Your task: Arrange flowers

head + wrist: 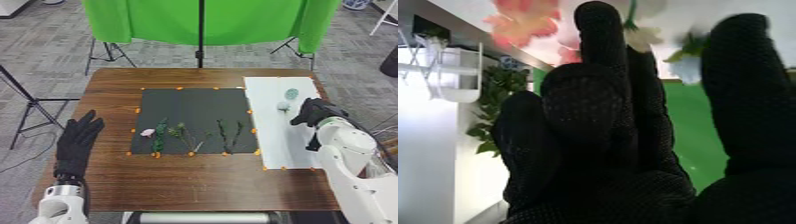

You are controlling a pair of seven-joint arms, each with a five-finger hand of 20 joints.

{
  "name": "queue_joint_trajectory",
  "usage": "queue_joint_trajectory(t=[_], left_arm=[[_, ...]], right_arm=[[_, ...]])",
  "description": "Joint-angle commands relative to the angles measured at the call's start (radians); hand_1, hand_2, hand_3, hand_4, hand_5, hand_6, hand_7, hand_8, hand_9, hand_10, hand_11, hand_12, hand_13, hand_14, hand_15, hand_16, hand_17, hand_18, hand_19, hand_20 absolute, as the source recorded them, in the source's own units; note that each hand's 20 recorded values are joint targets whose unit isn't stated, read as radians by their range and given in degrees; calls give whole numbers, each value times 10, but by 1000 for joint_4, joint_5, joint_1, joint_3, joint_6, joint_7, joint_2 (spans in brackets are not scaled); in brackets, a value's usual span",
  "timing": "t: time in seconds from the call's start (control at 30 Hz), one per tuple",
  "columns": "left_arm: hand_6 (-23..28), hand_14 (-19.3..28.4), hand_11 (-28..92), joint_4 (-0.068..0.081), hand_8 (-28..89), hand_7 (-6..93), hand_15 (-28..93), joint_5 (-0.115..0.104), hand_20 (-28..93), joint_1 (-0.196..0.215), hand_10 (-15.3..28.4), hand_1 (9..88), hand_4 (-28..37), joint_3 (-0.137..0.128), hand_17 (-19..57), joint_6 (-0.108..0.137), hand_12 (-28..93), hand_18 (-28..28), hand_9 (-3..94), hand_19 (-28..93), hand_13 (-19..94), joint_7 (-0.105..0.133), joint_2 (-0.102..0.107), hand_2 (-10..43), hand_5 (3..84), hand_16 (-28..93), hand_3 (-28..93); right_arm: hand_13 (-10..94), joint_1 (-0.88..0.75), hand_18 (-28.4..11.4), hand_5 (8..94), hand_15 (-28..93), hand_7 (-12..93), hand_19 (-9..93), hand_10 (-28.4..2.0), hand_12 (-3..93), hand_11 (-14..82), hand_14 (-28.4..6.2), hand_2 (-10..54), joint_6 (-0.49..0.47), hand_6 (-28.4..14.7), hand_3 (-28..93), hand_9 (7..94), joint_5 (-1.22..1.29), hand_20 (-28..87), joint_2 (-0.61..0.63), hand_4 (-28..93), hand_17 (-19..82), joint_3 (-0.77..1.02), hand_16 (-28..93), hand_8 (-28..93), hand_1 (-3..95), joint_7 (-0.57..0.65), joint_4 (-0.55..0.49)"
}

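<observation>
Closest to us in the right wrist view is our right hand (pixel 589 100), its fingers fairly straight and the thumb held away from them; we see no stem pinched. The cream flower (pixel 642 37) lies by the fingertips, its head partly behind one of them, though we cannot tell whether they touch. The coral flower (pixel 527 20) is beyond the fingertips on one side, and the pale blue flower (pixel 687 69) shows between the fingers and the thumb.

The likeliest trouble, we judge, is a brush: with blooms so near, a sideways sweep of the fingers could knock one askew. Closing now might crush petals instead of catching the stem, because the stem is thin and points away from the palm.

In the head view, the white flower (pixel 283 106) lies on the white sheet (pixel 271 135), just beside the hand, with the teal flower (pixel 291 93) above it. Farther out, the pink flower (pixel 147 132) and the leafy stem (pixel 160 136) lie on the dark mat (pixel 191 105), where neighbouring stems could snag when one is lifted. Our left hand (pixel 76 140) rests over the surface (pixel 178 187), fingers extended and slightly spread.
</observation>
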Motion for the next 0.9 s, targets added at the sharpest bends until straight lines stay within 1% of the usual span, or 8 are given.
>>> queue_joint_trajectory(t=[0.03, 0.1, 0.13, 0.23, 0.33, 0.6, 0.77, 0.9], left_arm=[[72, 144, 117, 2, -51, 33, 78, 5, 164, 16, 138, 174, -283, 1, 39, -13, 116, 97, 412, 10, 304, -13, -9, 31, 414, 9, 617], [72, 144, 117, 1, -51, 32, 78, 4, 164, 17, 138, 177, -283, 1, 39, -11, 116, 97, 412, 10, 304, -13, -9, 31, 414, 9, 613], [72, 144, 117, 2, -51, 32, 78, 5, 164, 16, 138, 177, -283, 2, 39, -12, 116, 97, 412, 10, 304, -14, -10, 32, 414, 9, 613], [72, 144, 116, 1, -50, 32, 78, 4, 164, 19, 139, 177, -283, 2, 39, -10, 116, 97, 411, 10, 303, -11, -11, 31, 414, 9, 614], [72, 144, 117, -2, -51, 33, 78, 5, 164, 23, 138, 177, -283, -1, 39, -8, 117, 98, 412, 10, 303, -5, -14, 32, 413, 9, 613], [72, 144, 117, -5, -50, 33, 78, 2, 163, 28, 138, 179, -283, -4, 39, -2, 116, 98, 411, 11, 303, -5, -12, 31, 414, 9, 612], [73, 144, 116, -3, -50, 32, 78, 4, 163, 22, 139, 179, -283, -1, 39, -4, 116, 98, 412, 11, 303, -7, -9, 31, 414, 9, 611], [72, 144, 117, -3, -51, 32, 78, 4, 163, 19, 139, 179, -283, 1, 39, 0, 116, 98, 412, 11, 303, -6, -10, 31, 414, 9, 612]], right_arm=[[872, -76, -105, 640, 602, 126, 932, -128, 223, 214, -24, -95, 105, 11, 591, 794, -25, 535, -26, -153, 617, 6, 332, -73, 465, 7, 38], [880, -84, -96, 656, 599, 139, 932, -116, 297, 170, -19, -95, 172, 6, 549, 822, -27, 528, -29, -153, 628, -4, 333, -55, 530, 2, 57], [886, -87, -94, 668, 596, 140, 932, -110, 329, 140, -17, -95, 199, 1, 510, 843, -31, 526, -31, -138, 634, -7, 334, 0, 570, -4, 65], [918, -92, -88, 755, 585, 144, 932, -90, 383, 98, -10, -95, 285, -14, 439, 907, -33, 525, -32, -108, 663, -17, 336, 96, 662, -21, 85], [935, -89, -85, 810, 582, 159, 932, -89, 360, 153, -5, -95, 319, -18, 447, 924, -19, 526, -25, -109, 683, -20, 338, 119, 681, -31, 72], [937, 41, -80, 823, 591, 165, 932, -89, 349, 176, -2, -95, 421, -23, 464, 928, 67, 522, 26, -104, 695, -108, 329, 127, 683, -75, -104], [937, 234, -79, 824, 592, 165, 932, -90, 350, 175, 0, -95, 365, -22, 470, 929, 196, 523, -20, -101, 696, -296, 327, 128, 679, -124, -146], [937, 380, -78, 824, 592, 164, 932, -90, 351, 176, 0, -95, 316, -22, 472, 929, 256, 524, -168, -102, 696, -471, 328, 127, 677, -191, -43]])
